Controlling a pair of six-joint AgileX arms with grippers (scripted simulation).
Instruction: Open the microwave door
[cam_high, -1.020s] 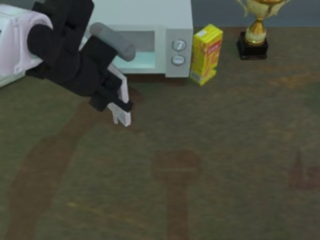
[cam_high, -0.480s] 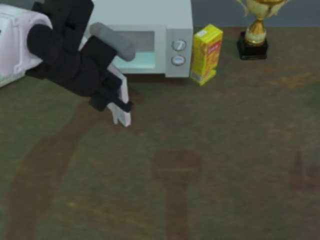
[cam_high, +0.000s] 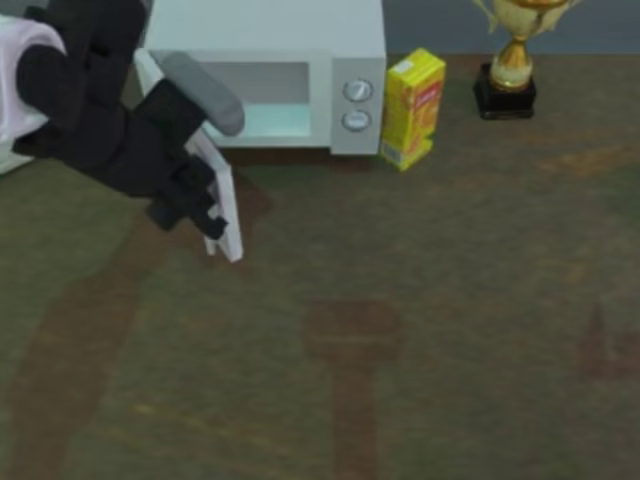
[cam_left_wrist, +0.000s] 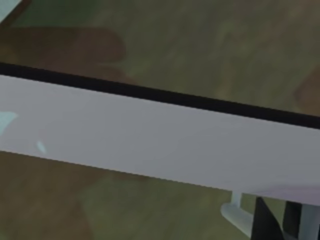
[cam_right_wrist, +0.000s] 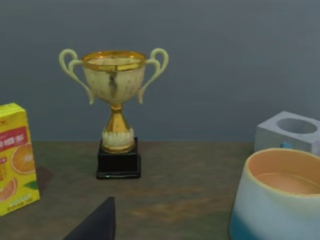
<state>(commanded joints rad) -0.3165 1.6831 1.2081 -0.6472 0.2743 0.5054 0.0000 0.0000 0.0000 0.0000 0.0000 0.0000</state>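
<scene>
The left gripper (cam_high: 205, 215) sits in front of the microwave (cam_high: 262, 70), off that oven's left front corner, with the dark arm reaching in from the table's left edge. It is at the free edge of the microwave door (cam_high: 215, 190), where the handle should be, and the black fingers appear pressed onto that edge (the top view does not show the pinch cleanly, so I judge it closed on the door rather than see it). The left wrist view shows only the door's pale face (cam_left_wrist: 160, 135) running as a long band across the frame, with a slim handle piece and dark finger tips at one corner.

The door stands swung well out from the microwave, hinged at the oven's left side, its long edge pointing away from the cavity toward the front of the table. The pale bluish interior (cam_high: 275, 120) is exposed. The door lies directly at the claw, so any further swing would go leftward around the hinge.

Right of the microwave stand the yellow carton (cam_high: 412, 108) and then the trophy (cam_high: 512, 65). The right gripper (cam_right_wrist: 95, 225) is parked away from the oven, far from the door; its fingers cannot be judged.
</scene>
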